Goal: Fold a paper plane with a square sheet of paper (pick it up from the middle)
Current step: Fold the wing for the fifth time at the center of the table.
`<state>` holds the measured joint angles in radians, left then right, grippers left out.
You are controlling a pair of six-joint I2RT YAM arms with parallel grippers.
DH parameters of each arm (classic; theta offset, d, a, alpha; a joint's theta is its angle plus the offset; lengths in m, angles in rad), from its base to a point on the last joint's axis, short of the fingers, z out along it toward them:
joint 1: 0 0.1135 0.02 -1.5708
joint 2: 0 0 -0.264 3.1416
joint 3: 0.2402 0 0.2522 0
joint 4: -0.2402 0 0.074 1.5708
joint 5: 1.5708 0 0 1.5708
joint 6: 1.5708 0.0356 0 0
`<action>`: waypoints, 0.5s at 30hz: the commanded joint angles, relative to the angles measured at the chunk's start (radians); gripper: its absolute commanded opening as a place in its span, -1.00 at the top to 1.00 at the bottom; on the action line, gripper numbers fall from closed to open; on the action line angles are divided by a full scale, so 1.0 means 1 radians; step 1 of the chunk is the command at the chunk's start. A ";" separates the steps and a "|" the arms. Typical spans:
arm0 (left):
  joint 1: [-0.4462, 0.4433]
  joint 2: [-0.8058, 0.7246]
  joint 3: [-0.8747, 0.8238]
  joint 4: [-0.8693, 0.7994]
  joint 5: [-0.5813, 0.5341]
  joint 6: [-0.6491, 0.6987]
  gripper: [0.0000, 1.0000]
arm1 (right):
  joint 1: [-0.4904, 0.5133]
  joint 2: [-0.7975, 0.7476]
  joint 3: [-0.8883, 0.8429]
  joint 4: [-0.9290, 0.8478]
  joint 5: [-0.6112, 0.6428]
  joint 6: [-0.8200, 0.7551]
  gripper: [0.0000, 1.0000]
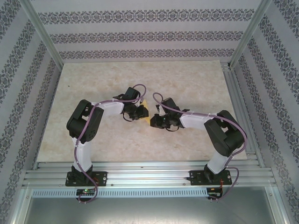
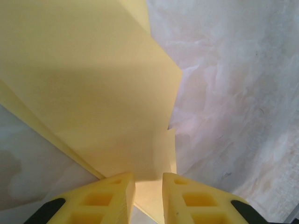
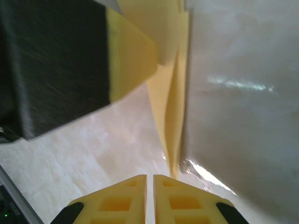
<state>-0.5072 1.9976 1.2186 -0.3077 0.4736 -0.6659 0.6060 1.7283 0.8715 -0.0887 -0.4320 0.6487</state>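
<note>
The yellow-orange paper plane is a folded sheet between the two grippers at the table's middle. In the left wrist view the paper spreads wide ahead and runs back between the fingers of my left gripper, which is part open around it; from above this gripper sits at the paper's left side. In the right wrist view the paper narrows to a creased point just ahead and slightly right of my right gripper. That gripper is shut, with a thin slit and nothing in it. The left gripper's finger shows at upper left.
The pale marble-patterned table has patterned walls on three sides. Aluminium rails run along the near edge where both arm bases are bolted. Free tabletop lies behind and to either side of the grippers.
</note>
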 commanded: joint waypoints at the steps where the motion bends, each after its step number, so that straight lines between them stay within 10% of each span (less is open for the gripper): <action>1: 0.007 0.033 0.007 -0.025 -0.052 0.008 0.49 | -0.010 0.050 0.055 0.073 -0.001 0.030 0.75; 15: 0.007 0.022 0.019 -0.014 -0.031 0.004 0.48 | 0.002 0.165 0.093 -0.024 0.037 -0.002 0.76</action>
<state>-0.5060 1.9976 1.2198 -0.3077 0.4740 -0.6659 0.6067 1.8698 0.9466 -0.0635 -0.4347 0.6601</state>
